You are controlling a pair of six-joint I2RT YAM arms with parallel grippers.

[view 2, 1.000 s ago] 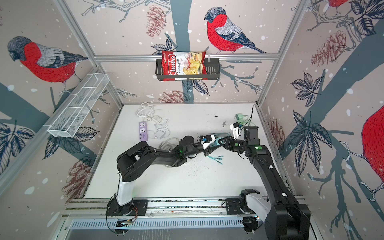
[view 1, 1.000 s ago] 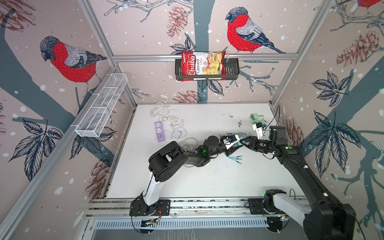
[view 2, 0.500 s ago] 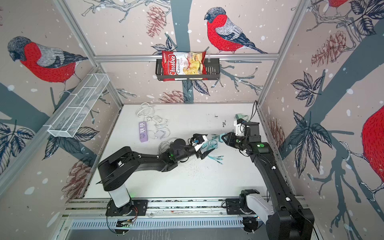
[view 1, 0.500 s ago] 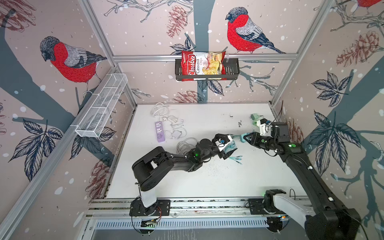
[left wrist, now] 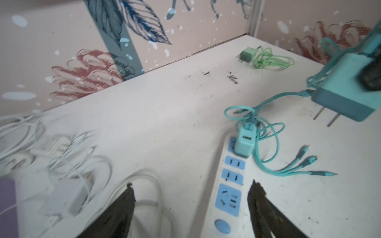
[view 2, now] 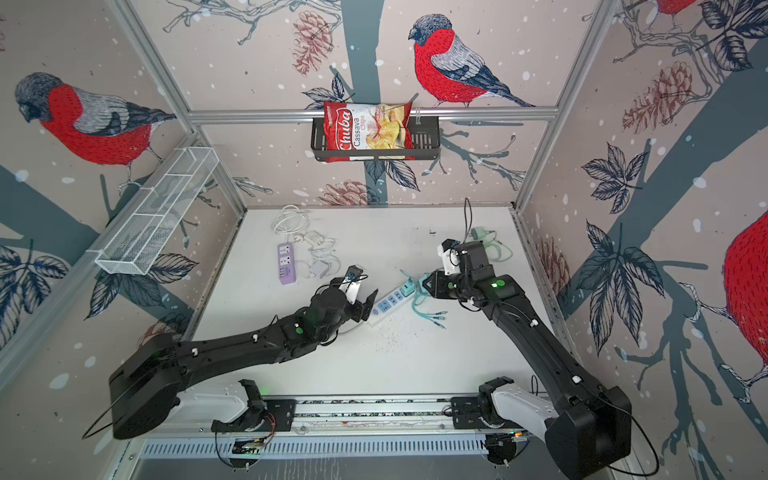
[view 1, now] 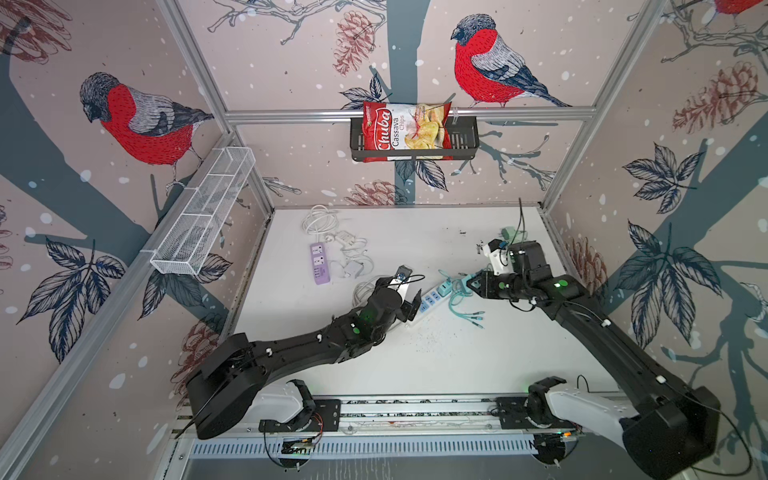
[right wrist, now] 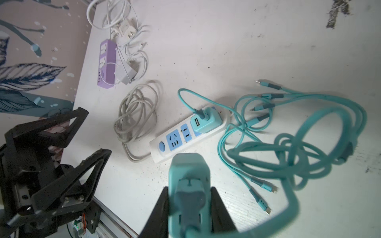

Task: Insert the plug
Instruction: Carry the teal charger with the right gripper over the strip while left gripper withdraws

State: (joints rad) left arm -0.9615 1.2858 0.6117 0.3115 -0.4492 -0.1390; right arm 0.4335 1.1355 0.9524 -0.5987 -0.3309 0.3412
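While the left arm lies stretched low across the counter [view 1: 457, 365], the left claw [left wrist: 191, 185] gapes wide over the switch end of the white strip [left wrist: 227, 208], holding nothing. The right arm reaches in from the side, the right claw [right wrist: 190, 190] clamped on the teal plug [right wrist: 188, 171], which hangs above the counter with its prongs clear of the strip. We count two strips, white and purple [right wrist: 106, 63]. A second teal plug [left wrist: 244, 144] sits in the white strip's end socket, and one green charger [left wrist: 246, 54] lies near the back corner. There seem to be two white adapters [right wrist: 126, 73]. Three sockets stand bare, and the counter's front half lies open.
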